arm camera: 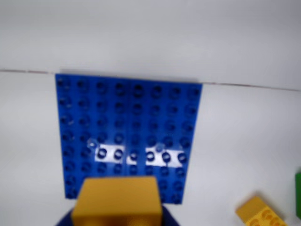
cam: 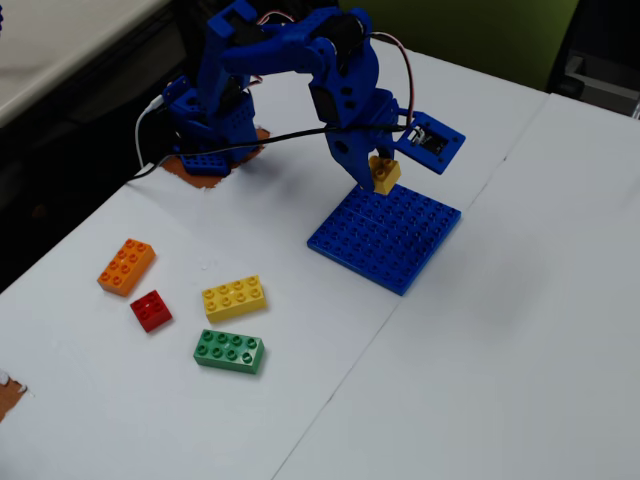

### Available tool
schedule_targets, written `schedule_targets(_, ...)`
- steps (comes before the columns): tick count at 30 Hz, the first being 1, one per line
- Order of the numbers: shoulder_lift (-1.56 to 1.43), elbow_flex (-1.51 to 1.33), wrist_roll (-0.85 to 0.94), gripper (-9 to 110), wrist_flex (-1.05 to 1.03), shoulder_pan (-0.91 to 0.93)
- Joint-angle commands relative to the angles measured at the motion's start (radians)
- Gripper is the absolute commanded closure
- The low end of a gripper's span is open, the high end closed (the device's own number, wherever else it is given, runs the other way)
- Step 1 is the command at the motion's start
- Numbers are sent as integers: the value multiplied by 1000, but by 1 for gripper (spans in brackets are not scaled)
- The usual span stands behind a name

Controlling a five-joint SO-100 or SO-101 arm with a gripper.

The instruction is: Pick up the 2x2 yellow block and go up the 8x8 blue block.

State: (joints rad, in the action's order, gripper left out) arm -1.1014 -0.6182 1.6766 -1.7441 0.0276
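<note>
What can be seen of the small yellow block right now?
The small yellow block is a glossy plastic brick, squarish and short. It is clamped in the blue arm's pincer and hangs in the air just above the near-arm edge of the blue baseplate, apparently not yet resting on its studs. In the wrist view it fills the bottom centre, smooth side facing the camera, with the plate spread out beyond it. Its studs are visible in the other view.
</note>
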Motion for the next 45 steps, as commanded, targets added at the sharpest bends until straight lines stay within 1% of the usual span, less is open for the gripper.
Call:
schedule_targets(1, -34, 3, 8, 93, -9, -5)
schedule_targets(45, -44, -17, 15, 93, -9, -5)
